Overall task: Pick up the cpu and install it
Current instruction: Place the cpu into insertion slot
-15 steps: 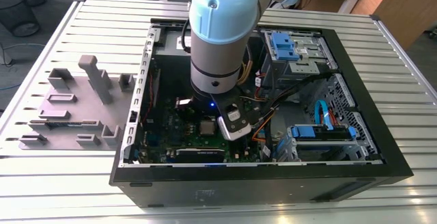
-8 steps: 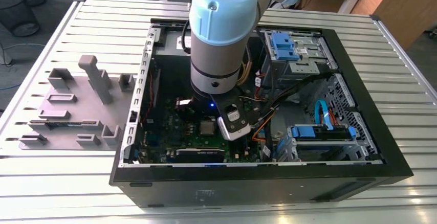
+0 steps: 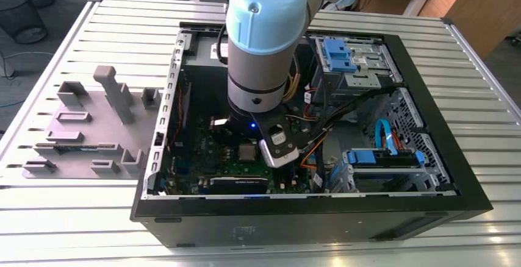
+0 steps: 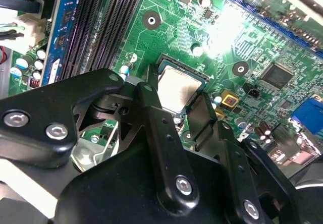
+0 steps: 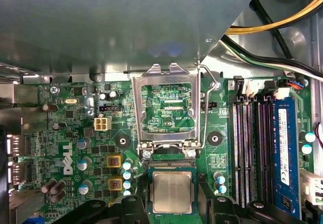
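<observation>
I have the arm (image 3: 260, 47) reaching down into the open PC case (image 3: 423, 175), which lies on the slatted tabletop (image 3: 97, 218). The grey holder blocks (image 3: 89, 127) stand on the tabletop beside the case, on the exterior view's left. In both wrist views the gripper (image 4: 176, 103) hangs low over the green motherboard (image 5: 70, 133), straddling the cpu (image 5: 171, 192). The cpu's pale silver top faces up, and it looks to be lying flat in its socket, though the edges are partly hidden from me. The gripper is clamped on the cpu. Just beyond the cpu, the socket's metal load plate (image 5: 169, 75) is swung open, showing bare board through its centre. The memory slots (image 5: 242, 148) run alongside, with a blue memory module (image 5: 283, 153) in the outer one.
</observation>
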Available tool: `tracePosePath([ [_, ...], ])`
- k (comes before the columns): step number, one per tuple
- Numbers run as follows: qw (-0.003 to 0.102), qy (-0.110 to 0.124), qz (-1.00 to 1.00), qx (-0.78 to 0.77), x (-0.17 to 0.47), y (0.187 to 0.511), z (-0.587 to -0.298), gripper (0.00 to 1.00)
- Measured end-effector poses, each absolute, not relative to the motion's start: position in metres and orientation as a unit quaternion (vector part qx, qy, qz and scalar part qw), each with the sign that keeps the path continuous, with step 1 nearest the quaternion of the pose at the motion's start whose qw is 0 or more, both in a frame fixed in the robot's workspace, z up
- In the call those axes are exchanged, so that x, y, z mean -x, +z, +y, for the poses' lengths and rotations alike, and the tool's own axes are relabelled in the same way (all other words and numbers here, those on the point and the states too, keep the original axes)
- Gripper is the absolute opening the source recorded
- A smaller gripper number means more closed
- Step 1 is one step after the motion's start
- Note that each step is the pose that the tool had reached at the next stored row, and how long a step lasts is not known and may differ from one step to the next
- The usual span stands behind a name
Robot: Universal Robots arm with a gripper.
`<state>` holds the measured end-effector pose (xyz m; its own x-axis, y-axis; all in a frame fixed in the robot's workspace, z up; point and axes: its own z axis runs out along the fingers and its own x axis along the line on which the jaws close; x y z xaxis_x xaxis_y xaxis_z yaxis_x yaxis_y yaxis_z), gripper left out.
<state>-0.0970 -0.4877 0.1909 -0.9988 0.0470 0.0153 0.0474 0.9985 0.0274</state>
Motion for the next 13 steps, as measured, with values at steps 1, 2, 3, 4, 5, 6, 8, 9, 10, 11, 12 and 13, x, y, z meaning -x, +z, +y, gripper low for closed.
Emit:
tracePosePath([
  [1,0.007,-0.014,-1.000,0.024,0.0969,0.1908,-0.4876,0.47],
  [2,0.007,-0.014,-1.000,0.024,0.0969,0.1906,-0.4871,0.47],
  [3,0.007,-0.014,-1.000,0.024,0.0969,0.1906,-0.4867,0.47],
  [4,0.007,-0.014,-1.000,0.024,0.0969,0.1906,-0.4866,0.47],
  [5,0.007,-0.014,-1.000,0.024,0.0969,0.1906,-0.4866,0.47],
  [6,0.007,-0.014,-1.000,0.024,0.0970,0.1905,-0.4866,0.47],
  [8,0.007,-0.014,-1.000,0.024,0.0970,0.1900,-0.4866,0.47],
  [9,0.007,-0.014,-1.000,0.024,0.0970,0.1900,-0.4866,0.47],
  [10,0.007,-0.014,-1.000,0.024,0.0970,0.1900,-0.4866,0.47],
  [11,0.007,-0.014,-1.000,0.024,0.0970,0.1900,-0.4866,0.47],
  [12,0.007,-0.014,-1.000,0.024,0.0970,0.1899,-0.4865,0.47],
  [13,0.007,-0.014,-1.000,0.024,0.0970,0.1898,-0.4865,0.47],
])
